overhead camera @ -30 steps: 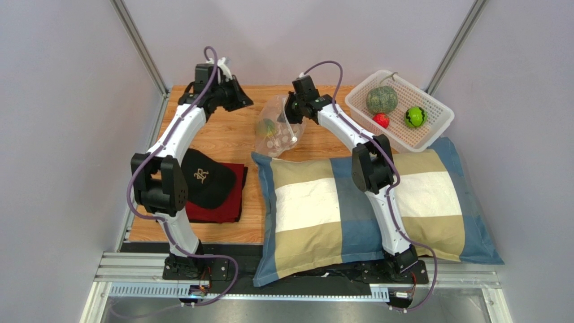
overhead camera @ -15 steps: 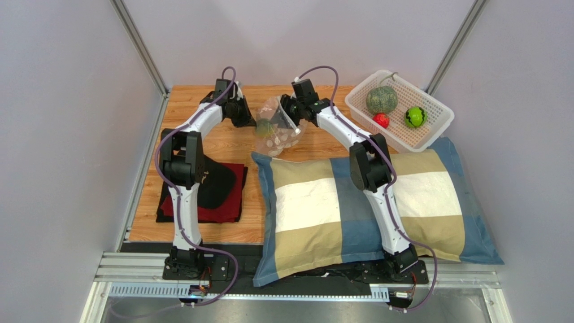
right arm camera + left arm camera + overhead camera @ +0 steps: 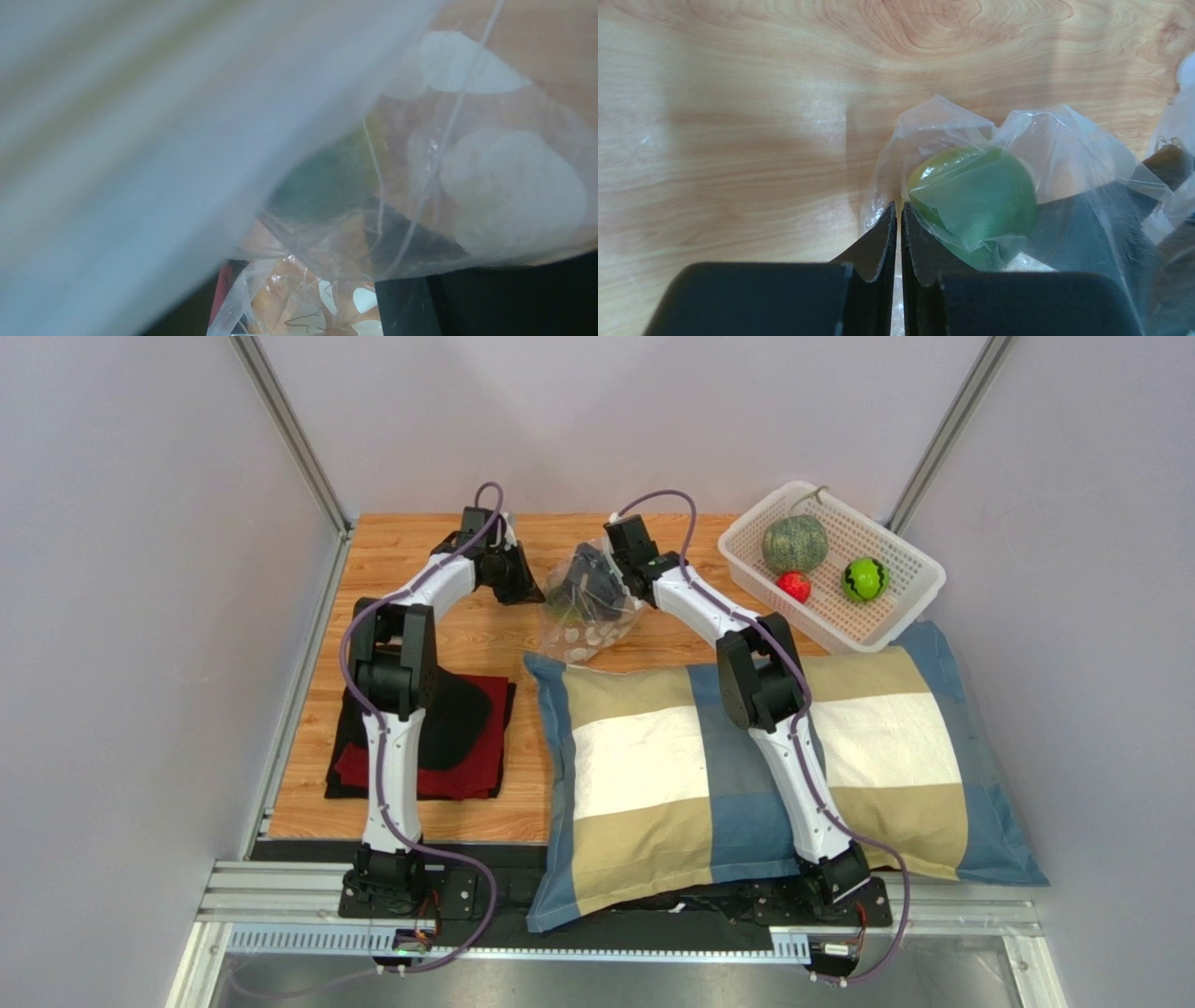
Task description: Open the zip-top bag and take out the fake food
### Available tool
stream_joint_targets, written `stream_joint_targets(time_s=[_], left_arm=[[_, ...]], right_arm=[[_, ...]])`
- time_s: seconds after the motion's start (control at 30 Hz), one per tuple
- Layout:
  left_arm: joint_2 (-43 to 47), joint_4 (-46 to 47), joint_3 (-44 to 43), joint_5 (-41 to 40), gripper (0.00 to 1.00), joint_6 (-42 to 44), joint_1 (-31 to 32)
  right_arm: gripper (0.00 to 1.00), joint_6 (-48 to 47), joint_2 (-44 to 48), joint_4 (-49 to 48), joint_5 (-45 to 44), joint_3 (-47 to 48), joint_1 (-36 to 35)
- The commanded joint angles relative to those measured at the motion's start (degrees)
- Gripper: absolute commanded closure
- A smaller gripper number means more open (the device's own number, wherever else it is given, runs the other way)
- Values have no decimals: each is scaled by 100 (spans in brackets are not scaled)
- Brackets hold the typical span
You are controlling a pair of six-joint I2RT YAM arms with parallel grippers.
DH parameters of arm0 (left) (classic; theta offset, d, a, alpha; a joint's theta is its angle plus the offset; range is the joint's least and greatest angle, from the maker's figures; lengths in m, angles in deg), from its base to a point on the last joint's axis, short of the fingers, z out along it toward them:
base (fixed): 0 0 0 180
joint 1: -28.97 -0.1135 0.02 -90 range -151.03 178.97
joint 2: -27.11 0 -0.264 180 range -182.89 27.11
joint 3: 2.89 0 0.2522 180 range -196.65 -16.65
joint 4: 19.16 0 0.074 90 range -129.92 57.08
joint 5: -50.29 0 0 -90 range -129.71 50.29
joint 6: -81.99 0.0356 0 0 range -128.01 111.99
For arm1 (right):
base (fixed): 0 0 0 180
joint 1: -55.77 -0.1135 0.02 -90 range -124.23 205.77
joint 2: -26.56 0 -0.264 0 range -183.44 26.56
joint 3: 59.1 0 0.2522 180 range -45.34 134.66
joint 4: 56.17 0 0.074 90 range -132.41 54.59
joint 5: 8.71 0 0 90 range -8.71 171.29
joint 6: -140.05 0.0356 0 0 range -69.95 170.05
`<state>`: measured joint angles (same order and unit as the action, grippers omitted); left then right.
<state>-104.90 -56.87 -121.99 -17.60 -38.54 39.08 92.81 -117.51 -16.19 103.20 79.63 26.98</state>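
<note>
zip-top bag (image 3: 578,627) | blurs right wrist view | right end effector (image 3: 603,587) jaws hidden

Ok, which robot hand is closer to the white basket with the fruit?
Right. The right gripper sits at the zip-top bag on the side facing the white basket; the left gripper pinches the bag's opposite side, farther away.

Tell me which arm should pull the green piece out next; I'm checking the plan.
Probably right. The right gripper is at the mouth of the zip-top bag, jaws apart, near the green piece; the left gripper is pinched shut on its edge.
</note>
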Motion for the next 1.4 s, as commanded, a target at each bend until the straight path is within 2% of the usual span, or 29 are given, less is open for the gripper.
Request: stream_joint_targets(time_s=[0.0, 0.03, 0.1, 0.33, 0.4, 0.43, 0.5, 0.53, 0.63, 0.67, 0.77, 0.83, 0.87, 0.93, 1.07, 1.23, 1.37], left_arm=[[-255, -84, -522, 188, 92, 46, 158], [-264, -93, -549, 206, 92, 38, 158], [-238, -75, -514, 189, 92, -6, 193], [-185, 21, -294, 215, 92, -24, 264], [-116, -22, -198, 162, 93, 11, 264], [-63, -49, -180, 110, 93, 64, 255], [147, -75, -57, 30, 93, 230, 229], [218, -171, -31, 48, 92, 283, 202], [666, -111, 144, 284, 78, 328, 0], [807, -41, 380, 459, 68, 302, -52], [1325, -75, 698, 697, 49, 205, -246], [1502, -145, 778, 1031, 42, 231, -316], [1520, -224, 769, 1363, 37, 240, -325], [1494, -382, 787, 1655, 35, 196, -360], [1572, -102, 1077, 2130, 30, -15, -404], [1809, 484, 1278, 2621, 35, -243, -475], [2397, 751, 1621, 2352, 32, 89, -405]], right_arm=[[22, 39, -217, -275, -212, 457, -3], [18, 48, -235, -249, -301, 476, -3], [14, 57, -288, -292, -363, 546, 6], [15, 101, -604, -249, -451, 854, 23], [20, 109, -605, -188, -442, 889, 58], [31, 75, -596, -83, -407, 906, 84], [43, -39, -395, 76, -433, 933, 102], [56, -101, -298, 277, -451, 924, 111], [74, -137, 185, 288, -390, 600, 164], [76, -119, 308, 279, -363, 477, 207], [82, -14, 564, 314, -249, 415, 286], [91, 319, 634, 166, 13, 371, 331], [92, 468, 635, 103, 111, 379, 366], [93, 899, 661, -193, 392, 344, 383], [94, 1401, 661, -512, 656, 423, 410], [95, 1937, 678, -356, 850, 502, 489], [96, 2271, 793, -231, 718, 248, 542]])
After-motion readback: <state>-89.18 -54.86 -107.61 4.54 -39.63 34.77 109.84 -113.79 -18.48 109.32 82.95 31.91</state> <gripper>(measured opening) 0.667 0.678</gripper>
